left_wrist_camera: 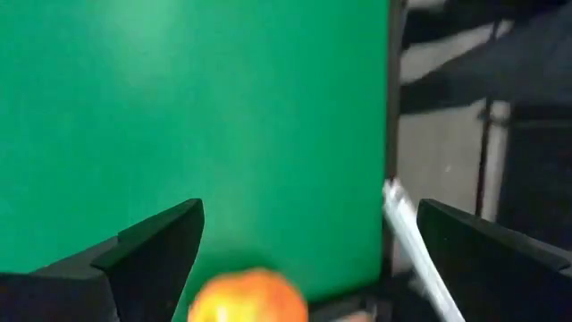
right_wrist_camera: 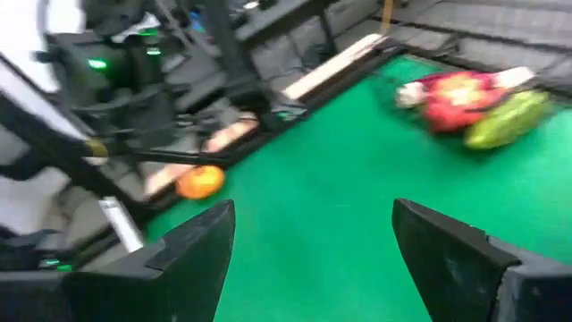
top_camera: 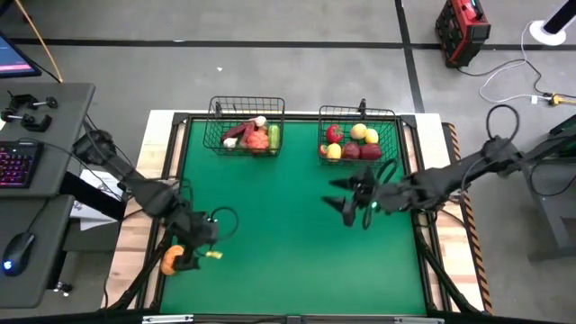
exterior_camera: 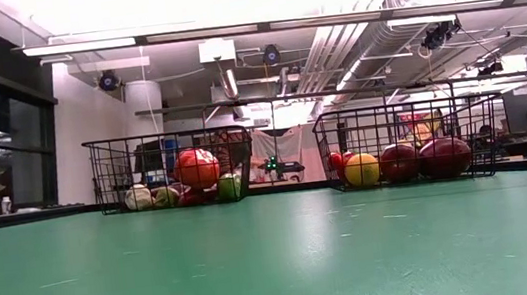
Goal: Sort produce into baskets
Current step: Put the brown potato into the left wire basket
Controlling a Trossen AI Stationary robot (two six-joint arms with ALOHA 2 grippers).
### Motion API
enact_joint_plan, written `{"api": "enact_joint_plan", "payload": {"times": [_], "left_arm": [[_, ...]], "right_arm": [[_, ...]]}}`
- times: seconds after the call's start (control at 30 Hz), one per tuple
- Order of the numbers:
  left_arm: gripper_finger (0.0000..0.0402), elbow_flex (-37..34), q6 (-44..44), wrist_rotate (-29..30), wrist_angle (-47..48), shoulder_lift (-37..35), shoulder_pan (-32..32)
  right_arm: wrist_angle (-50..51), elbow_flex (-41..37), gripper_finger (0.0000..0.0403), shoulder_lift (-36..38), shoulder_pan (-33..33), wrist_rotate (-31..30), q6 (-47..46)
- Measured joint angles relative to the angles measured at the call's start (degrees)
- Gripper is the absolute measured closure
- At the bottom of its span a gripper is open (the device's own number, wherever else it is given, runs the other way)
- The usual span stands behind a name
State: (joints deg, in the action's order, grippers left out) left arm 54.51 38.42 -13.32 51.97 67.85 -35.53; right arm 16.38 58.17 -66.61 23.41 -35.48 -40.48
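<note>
An orange produce piece (top_camera: 170, 259) lies on the green mat at the table's near left edge. It also shows in the left wrist view (left_wrist_camera: 248, 297) and the right wrist view (right_wrist_camera: 199, 182). My left gripper (top_camera: 186, 255) is open; its fingers (left_wrist_camera: 309, 215) are well above the table, and no touch shows. My right gripper (top_camera: 339, 200) is open and empty (right_wrist_camera: 313, 210) over the mat's right half, near the right basket. The left basket (top_camera: 245, 126) holds white, maroon, red and green pieces. The right basket (top_camera: 358, 135) holds red, yellow and maroon pieces.
Both baskets stand at the mat's far edge and show side by side in the low view, the left basket (exterior_camera: 170, 169) and the right basket (exterior_camera: 404, 145). A dark frame (top_camera: 180, 171) borders the mat. A desk with a keyboard (top_camera: 18, 162) stands off the table's left side.
</note>
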Motion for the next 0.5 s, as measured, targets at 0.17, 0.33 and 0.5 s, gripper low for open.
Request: {"api": "enact_joint_plan", "payload": {"times": [0.17,0.33,0.5], "left_arm": [[0.0002,-1.7,7.2,0.0,1.2,-0.1,-4.2],[0.0002,-4.4,5.9,-1.7,3.2,1.1,-6.3],[0.0002,-5.9,0.0,-0.5,11.9,5.6,-8.2]], "right_arm": [[-11.9,0.0,0.0107,-6.2,3.1,-1.2,-2.1],[-23.8,0.0,0.0107,-11.1,4.8,-4.0,-5.6],[-34.0,0.0,0.0107,-15.8,5.2,-4.5,-8.6]]}}
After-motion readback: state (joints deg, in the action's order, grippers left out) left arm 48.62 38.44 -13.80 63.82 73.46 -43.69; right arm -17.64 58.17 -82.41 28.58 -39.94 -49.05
